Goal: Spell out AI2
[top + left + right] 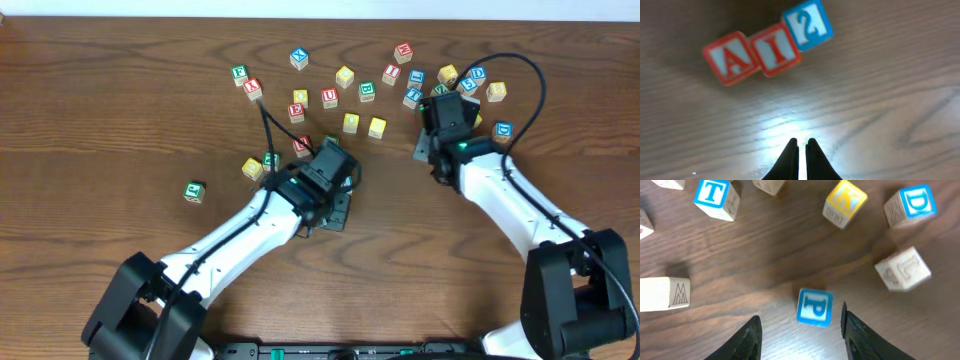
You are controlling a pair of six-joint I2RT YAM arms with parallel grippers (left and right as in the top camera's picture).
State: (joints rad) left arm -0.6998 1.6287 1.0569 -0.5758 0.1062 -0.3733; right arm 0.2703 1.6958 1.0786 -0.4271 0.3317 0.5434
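In the left wrist view three blocks lie in a touching row: a red A block [731,59], a red I block [776,50] and a blue 2 block [808,25], which sits slightly higher. My left gripper [801,145] is shut and empty, a short way in front of the row. In the overhead view it [330,165] hovers mid-table and hides most of the row. My right gripper [801,316] is open, with a blue P block [815,307] on the table between and just beyond its fingertips, untouched. In the overhead view it [445,112] is at the back right.
Loose letter blocks surround the right gripper: a blue T [714,195], a yellow K [845,202], a blue D [912,205], an L [902,269] and an M [665,294]. Several more blocks are scattered across the back [345,75]. A green block [195,191] sits alone at the left.
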